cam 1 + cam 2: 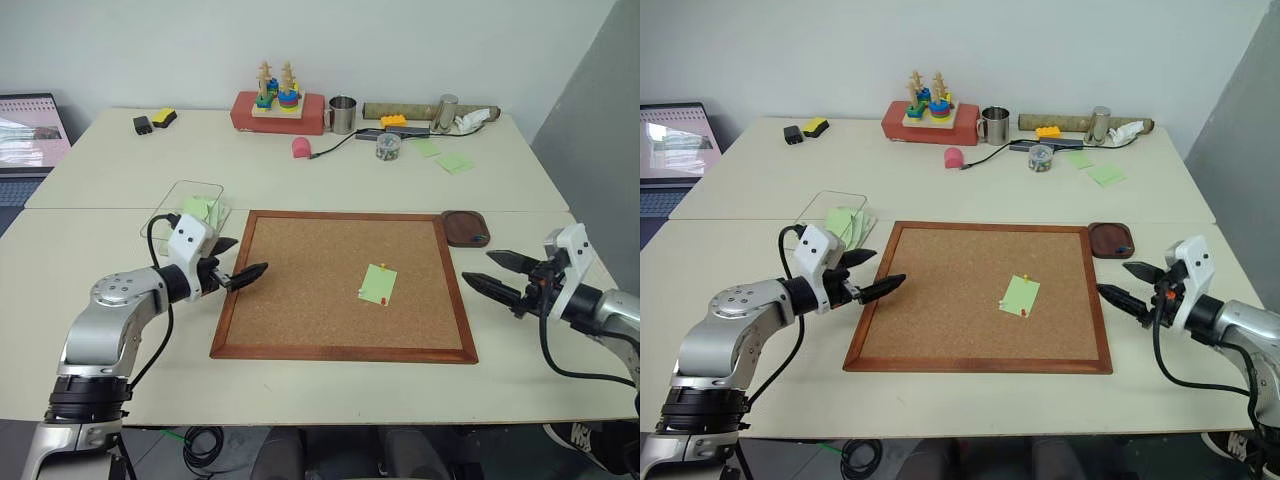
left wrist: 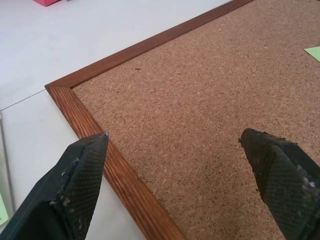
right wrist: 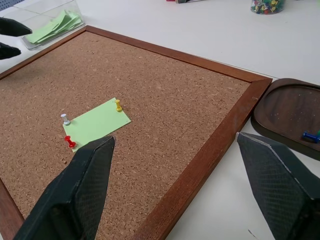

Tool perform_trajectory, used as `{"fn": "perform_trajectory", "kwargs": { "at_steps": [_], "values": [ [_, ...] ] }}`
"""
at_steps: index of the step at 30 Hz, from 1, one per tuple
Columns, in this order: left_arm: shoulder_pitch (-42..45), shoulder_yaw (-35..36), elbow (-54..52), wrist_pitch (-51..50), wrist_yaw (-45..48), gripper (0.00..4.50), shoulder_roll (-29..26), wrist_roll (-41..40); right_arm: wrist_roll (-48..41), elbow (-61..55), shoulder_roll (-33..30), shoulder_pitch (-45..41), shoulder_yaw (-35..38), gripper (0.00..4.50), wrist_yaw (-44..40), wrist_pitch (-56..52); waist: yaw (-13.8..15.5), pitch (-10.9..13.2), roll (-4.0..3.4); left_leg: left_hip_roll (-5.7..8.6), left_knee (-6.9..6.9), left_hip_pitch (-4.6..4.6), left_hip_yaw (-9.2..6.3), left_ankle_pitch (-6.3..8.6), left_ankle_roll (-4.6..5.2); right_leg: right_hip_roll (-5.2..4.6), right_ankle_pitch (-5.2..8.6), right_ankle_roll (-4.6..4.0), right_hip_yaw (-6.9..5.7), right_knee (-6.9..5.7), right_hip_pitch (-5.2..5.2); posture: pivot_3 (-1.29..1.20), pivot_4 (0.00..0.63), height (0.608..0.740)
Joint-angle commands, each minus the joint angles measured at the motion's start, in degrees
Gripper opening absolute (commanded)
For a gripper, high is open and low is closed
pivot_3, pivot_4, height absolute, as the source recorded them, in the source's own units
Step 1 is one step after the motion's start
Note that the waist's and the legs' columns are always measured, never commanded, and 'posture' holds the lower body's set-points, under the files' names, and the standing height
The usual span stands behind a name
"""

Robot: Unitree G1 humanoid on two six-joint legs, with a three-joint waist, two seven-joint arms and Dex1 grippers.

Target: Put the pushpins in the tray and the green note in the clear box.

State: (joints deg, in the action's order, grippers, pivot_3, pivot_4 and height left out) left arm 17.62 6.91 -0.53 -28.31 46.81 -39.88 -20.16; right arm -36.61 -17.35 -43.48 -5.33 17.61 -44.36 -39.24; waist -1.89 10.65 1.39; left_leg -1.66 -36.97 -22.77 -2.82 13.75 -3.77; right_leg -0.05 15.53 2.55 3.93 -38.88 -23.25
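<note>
Green note (image 3: pixel 95 122) lies pinned on the cork board (image 1: pixel 300 300), pushpins (image 3: pixel 70 142) at its corners. Left tool (image 1: pixel 232 262) spread over the board's left edge. Right tool (image 1: pixel 505 276) spread, empty, beside its right edge.

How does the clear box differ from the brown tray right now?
The clear box is see-through plastic; the tray is dark brown wood. The box has tall straight walls, the tray a shallow rim. The box holds green paper notes; the tray holds a small blue pin. The box sits off the cork board's far left corner, the tray off its far right corner. Both rest on the table beside the board.
</note>
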Motion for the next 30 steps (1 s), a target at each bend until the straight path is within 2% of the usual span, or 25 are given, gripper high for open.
{"fn": "perform_trajectory", "kwargs": {
  "at_steps": [1, 30],
  "values": [
    [0.77, 1.24, -2.64, -0.04, -0.05, 4.47, 0.05, -1.26, 0.06, -1.73, 0.2, -0.24, 0.62, 4.06, 0.84, 0.72, 0.0, 0.0, 0.0, 0.0, 0.0, 0.0, 0.0, 0.0, 0.0, 0.0, 0.0, 0.0, 0.0, 0.0, 0.0, 0.0, 0.15, 0.74],
    [2.19, 1.84, -4.35, -1.63, -0.44, 4.47, 0.74, -4.21, -0.3, -1.8, 0.87, -1.02, 0.59, 4.06, 2.19, 1.35, 0.01, 0.0, 0.0, 0.0, 0.0, 0.0, 0.0, 0.0, 0.0, 0.0, 0.0, 0.0, 0.0, 0.0, 0.0, 0.0, 0.15, 0.74]
  ]
}}
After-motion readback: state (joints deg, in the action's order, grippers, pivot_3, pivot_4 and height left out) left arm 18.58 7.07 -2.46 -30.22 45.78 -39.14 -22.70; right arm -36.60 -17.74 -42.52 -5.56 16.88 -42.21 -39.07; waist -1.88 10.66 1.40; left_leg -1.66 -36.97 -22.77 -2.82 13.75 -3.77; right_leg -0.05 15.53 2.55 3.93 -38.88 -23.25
